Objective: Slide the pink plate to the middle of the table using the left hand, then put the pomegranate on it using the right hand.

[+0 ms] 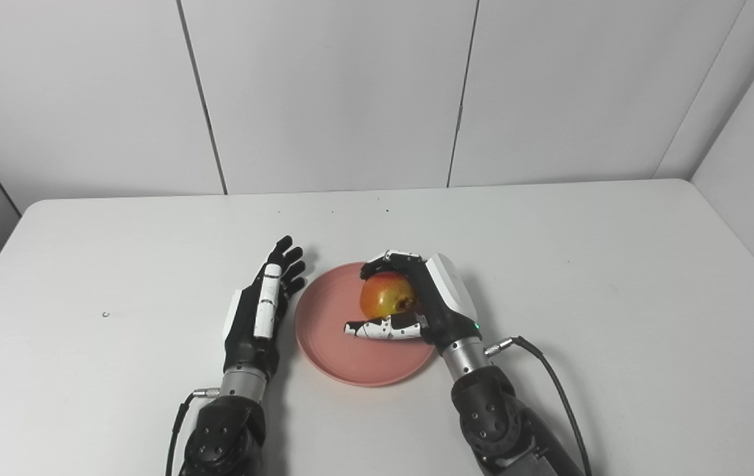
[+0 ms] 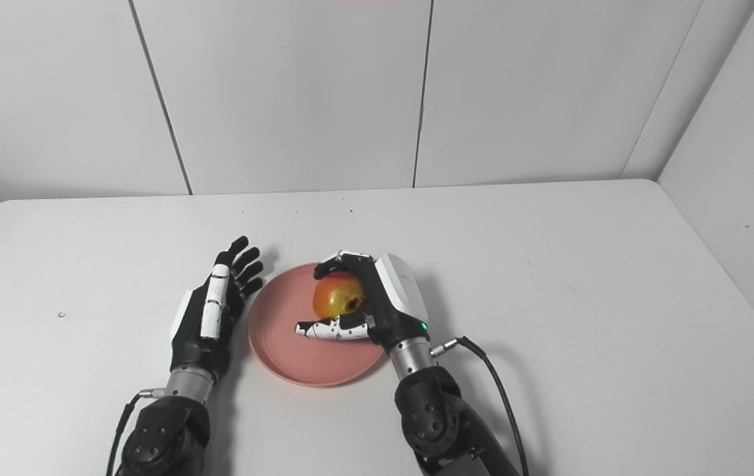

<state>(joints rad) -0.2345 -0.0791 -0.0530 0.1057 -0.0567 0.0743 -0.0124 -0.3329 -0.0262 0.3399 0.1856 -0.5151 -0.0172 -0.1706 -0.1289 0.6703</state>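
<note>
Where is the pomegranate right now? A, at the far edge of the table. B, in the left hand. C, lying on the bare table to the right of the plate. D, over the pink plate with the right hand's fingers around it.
D: the pomegranate sits over the pink plate with the right hand wrapped around it, while the left hand rests open beside the plate.
</note>
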